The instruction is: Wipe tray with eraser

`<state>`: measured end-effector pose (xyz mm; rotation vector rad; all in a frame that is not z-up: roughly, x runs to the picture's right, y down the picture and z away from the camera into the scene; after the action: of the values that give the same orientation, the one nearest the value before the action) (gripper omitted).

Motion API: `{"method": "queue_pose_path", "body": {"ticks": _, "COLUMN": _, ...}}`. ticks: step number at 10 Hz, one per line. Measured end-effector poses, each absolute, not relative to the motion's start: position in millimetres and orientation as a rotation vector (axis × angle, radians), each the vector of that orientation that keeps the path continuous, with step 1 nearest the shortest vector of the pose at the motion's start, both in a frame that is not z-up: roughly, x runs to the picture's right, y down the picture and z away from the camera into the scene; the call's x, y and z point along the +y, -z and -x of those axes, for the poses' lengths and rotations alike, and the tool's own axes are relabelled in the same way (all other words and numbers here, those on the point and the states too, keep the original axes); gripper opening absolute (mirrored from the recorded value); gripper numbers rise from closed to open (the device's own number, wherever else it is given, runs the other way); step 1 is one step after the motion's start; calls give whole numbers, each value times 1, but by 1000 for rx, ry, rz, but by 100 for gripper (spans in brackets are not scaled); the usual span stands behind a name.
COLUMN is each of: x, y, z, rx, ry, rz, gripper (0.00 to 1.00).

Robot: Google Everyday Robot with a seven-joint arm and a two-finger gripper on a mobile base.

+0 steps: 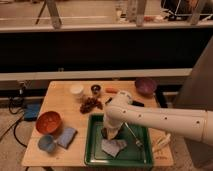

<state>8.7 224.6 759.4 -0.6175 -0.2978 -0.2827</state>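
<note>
The hand (111, 132) hangs low inside the green tray (93, 152), at the end of the white arm (160, 119) that reaches in from 3 o'clock. Whether it is spread or pressed together I cannot tell, because the wrist covers it. Just at 6 o'clock from the hand, on the tray floor, lies a pale grey-blue flat piece that I take for the eraser (114, 147). It is right below the hand, maybe touching it, but no grasp is visible. The piece lies flat and its long axis seems to run about from 9 to 3 o'clock, with no clear pointing end. At 3 o'clock from the hand a metal utensil (134, 138) also lies in the tray. My judgement is that hand and eraser are both at the tray, but the sweeping across the floor is mostly left to do. On the worktop (60, 102), a blue sponge (66, 136) lies at 9 o'clock from the tray and an orange bowl (48, 121) at 10 o'clock
</note>
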Motion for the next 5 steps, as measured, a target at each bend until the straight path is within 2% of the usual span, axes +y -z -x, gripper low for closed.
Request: {"method": "queue_pose_path", "body": {"ticks": 5, "x": 229, "y": -780, "z": -5, "rx": -265, "ry": 277, "rz": 646, "gripper": 0}}
